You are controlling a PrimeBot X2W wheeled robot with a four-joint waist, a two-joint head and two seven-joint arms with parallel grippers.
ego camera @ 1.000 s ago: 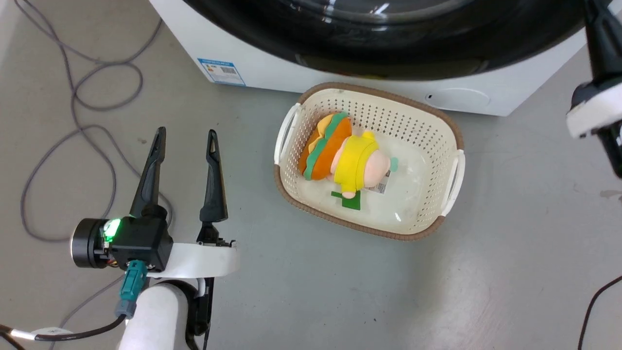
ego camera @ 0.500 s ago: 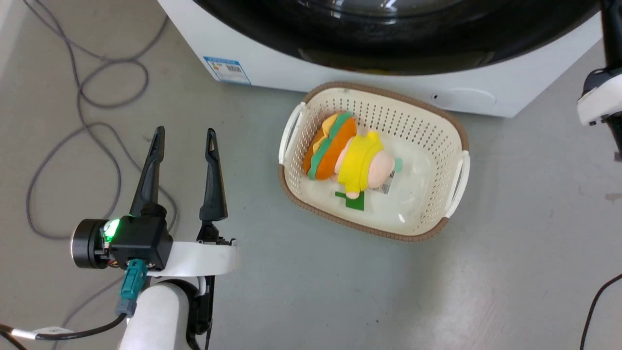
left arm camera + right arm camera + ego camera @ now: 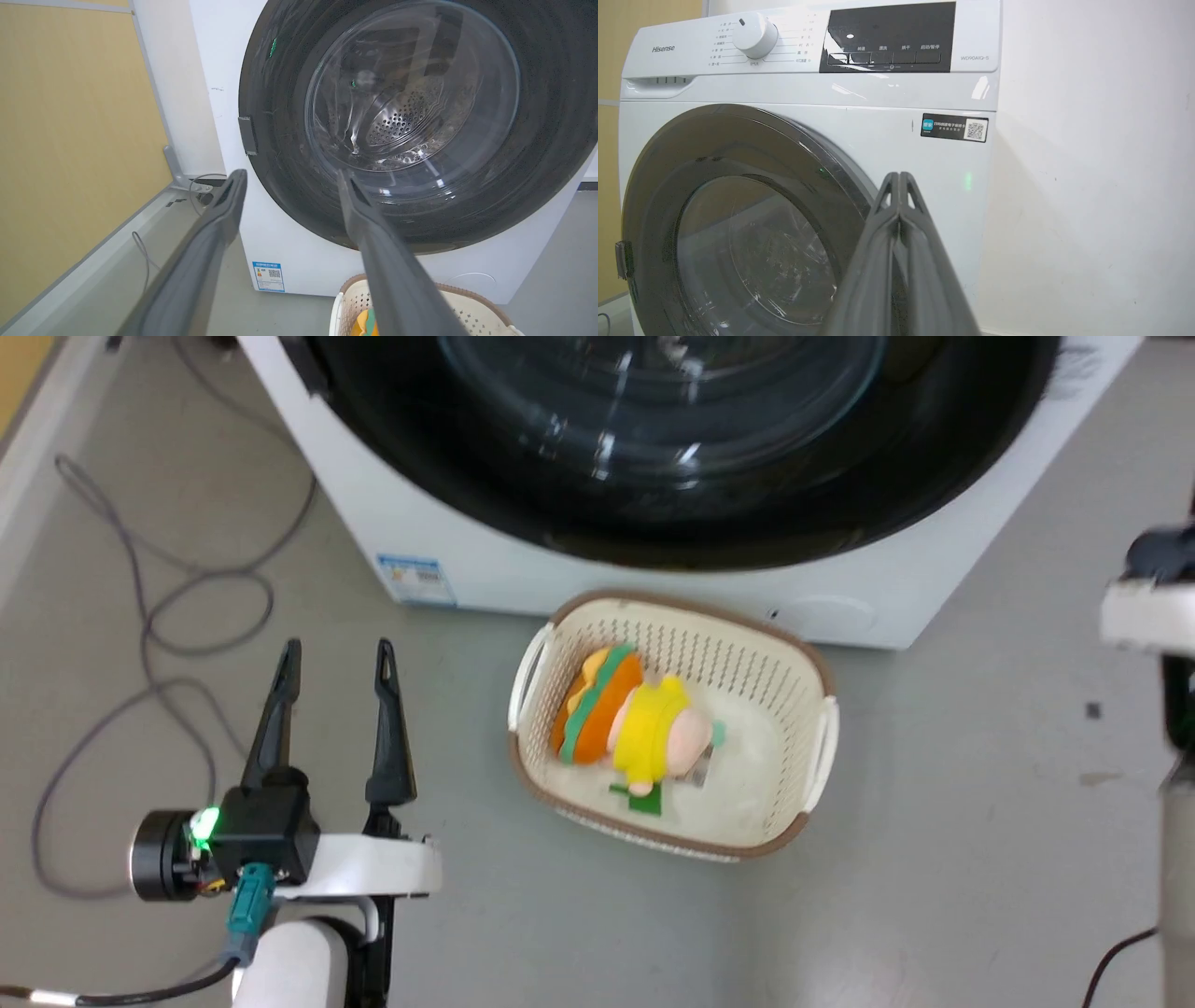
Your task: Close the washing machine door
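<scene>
The white washing machine (image 3: pixel 448 541) stands at the top of the head view. Its door (image 3: pixel 943 476), a wide glossy black rim around a bulging glass bowl (image 3: pixel 411 102), lies against the machine's front with no gap showing. My left gripper (image 3: pixel 337 653) hangs open over the floor at the lower left, well short of the door. In the left wrist view the left gripper (image 3: pixel 290 176) points at the door's lower left rim. My right gripper (image 3: pixel 899 176) is shut on nothing, off the door's right edge (image 3: pixel 840 177) before the white front panel. The right wrist (image 3: pixel 1148 616) sits at the right edge.
A cream perforated basket (image 3: pixel 822 747) holding a plush toy (image 3: pixel 625 733) stands on the grey floor right before the machine. Grey cables (image 3: pixel 168 616) loop on the floor at the left. A yellow wall panel (image 3: pixel 70 140) and a white wall (image 3: pixel 1087 186) flank the machine.
The head camera has moved, so much more of the door and glass shows and the basket sits lower. The right arm's dark finger has left the top right corner. The left gripper stays open.
</scene>
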